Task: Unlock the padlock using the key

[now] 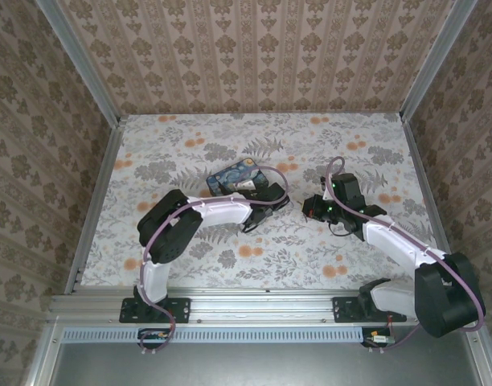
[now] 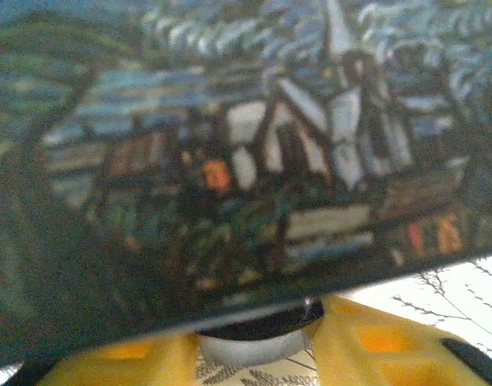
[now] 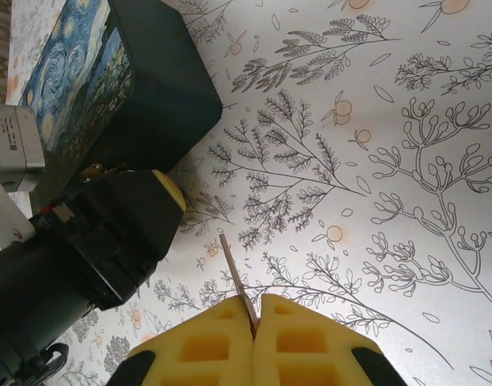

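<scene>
Right tool (image 3: 253,312) is pinching the key (image 3: 236,277), yellow fingers pressed together on it, with the thin blade poking out toward the box (image 3: 149,88). Left tool (image 2: 254,358) is sitting right up against the box's near side. It looks to be closing on the padlock (image 2: 252,334), a small dark-and-grey lump between its fingers, though that view is blurry so I'm guessing a bit.

So the key is held and the padlock is about to be, but the key isn't going into the lock yet. It's hovering off to the right of the box, apart from the padlock. Lining up, inserting and turning are all left, I'd say.

Counter (image 3: 375,161) is wearing a pale cloth with grey leaves and orange blobs, and brownish wallpapered walls (image 1: 254,56) are closing in behind and beside the box.
</scene>
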Motion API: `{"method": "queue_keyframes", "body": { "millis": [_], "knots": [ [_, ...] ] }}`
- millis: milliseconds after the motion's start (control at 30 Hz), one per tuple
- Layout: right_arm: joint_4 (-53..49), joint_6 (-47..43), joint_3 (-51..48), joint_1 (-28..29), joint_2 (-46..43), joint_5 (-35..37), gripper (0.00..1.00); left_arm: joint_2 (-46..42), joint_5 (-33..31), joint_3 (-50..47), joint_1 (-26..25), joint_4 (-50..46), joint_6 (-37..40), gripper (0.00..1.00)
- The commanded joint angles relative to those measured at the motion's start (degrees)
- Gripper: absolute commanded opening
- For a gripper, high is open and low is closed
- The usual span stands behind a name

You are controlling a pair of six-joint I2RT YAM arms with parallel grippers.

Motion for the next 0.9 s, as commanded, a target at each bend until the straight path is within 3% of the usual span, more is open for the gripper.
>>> {"method": "queue_keyframes", "body": {
  "millis": [0,100,333,467,567,733,867],
  "knots": [
    [-0.4,-2.1,1.0,-0.3,0.6,-2.6,0.00,-0.2,-0.8,0.6,0.9,-1.8,1.0,0.32],
    [-0.4,-0.9,-0.5,-0.2,0.8,-4.3,0.00,-2.6,2.2,0.8,1.2,-2.0,5.3,0.29],
    [2.5,3.9,-3.7,3.8,-0.5,-4.7,0.00,-12.6,19.9,2.2,5.1,-8.2,13.2,0.23],
    [6.5,6.2,-4.1,10.6,-3.3,-3.7,0.00,-18.1,32.3,1.2,8.7,-11.6,10.5,0.20],
    [15.8,10.5,-7.5,16.3,-7.0,0.4,0.00,-20.8,40.8,0.6,10.6,-12.9,6.9,0.20],
    [24.6,14.6,-10.2,21.5,-10.5,9.5,0.00,-25.0,48.9,-1.7,13.8,-11.6,-0.5,0.19],
    [31.6,13.3,-10.1,24.6,-6.9,14.0,0.00,-27.1,52.8,-4.3,15.3,-7.9,-5.2,0.19]
  ]
}}
